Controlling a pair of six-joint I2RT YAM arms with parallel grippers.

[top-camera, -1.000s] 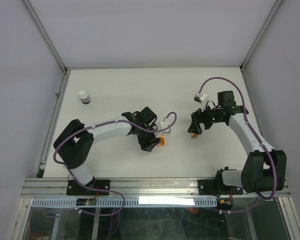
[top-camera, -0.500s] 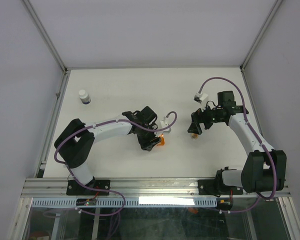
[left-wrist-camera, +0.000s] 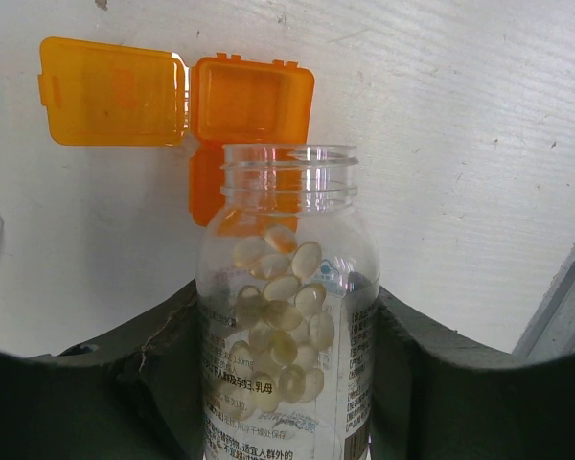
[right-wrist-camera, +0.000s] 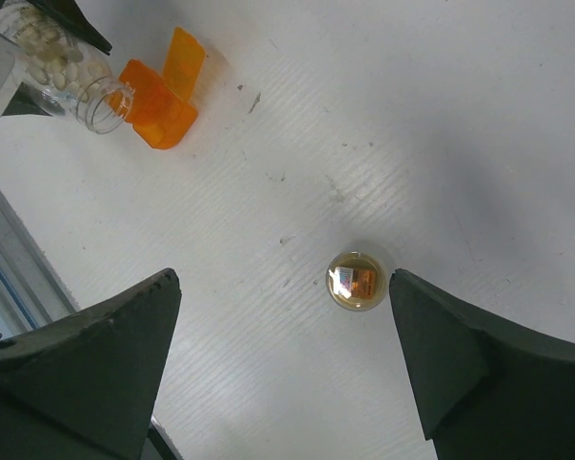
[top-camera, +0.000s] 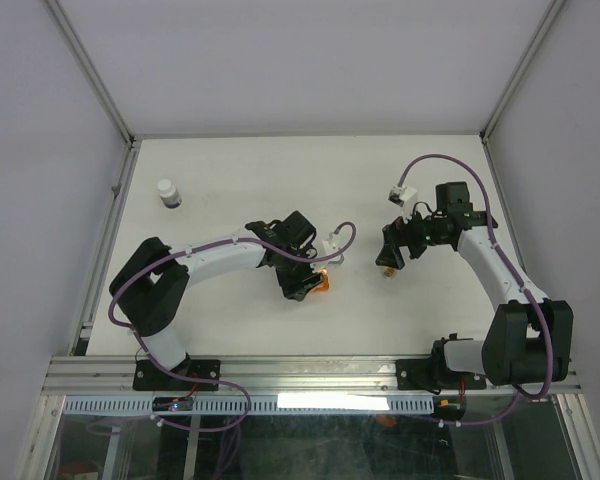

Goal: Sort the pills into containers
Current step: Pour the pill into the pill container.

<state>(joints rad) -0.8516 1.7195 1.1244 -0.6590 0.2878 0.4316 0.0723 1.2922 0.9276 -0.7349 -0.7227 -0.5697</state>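
Note:
My left gripper [left-wrist-camera: 287, 311] is shut on a clear plastic vial [left-wrist-camera: 289, 230], which is open-mouthed and holds several pale tan pills [left-wrist-camera: 283, 321]. The vial's mouth points at a stubby translucent orange cup [left-wrist-camera: 251, 101] whose hinged lid [left-wrist-camera: 113, 91] lies open flat on the table. In the top view the left gripper [top-camera: 300, 285] sits right beside the cup [top-camera: 324, 284]. My right gripper [right-wrist-camera: 283, 278] is open and empty above a small round amber-tinted vessel [right-wrist-camera: 356, 281] that stands just inside its right finger; the top view shows the gripper [top-camera: 390, 256] too. A white bottle with a dark band [top-camera: 167, 193] stands far left.
The white table [top-camera: 240, 180] is framed by metal rails, with a rail along its left edge [top-camera: 105, 250] and white walls behind. The right wrist view also shows the vial [right-wrist-camera: 72, 59] and orange cup [right-wrist-camera: 158, 113] at upper left.

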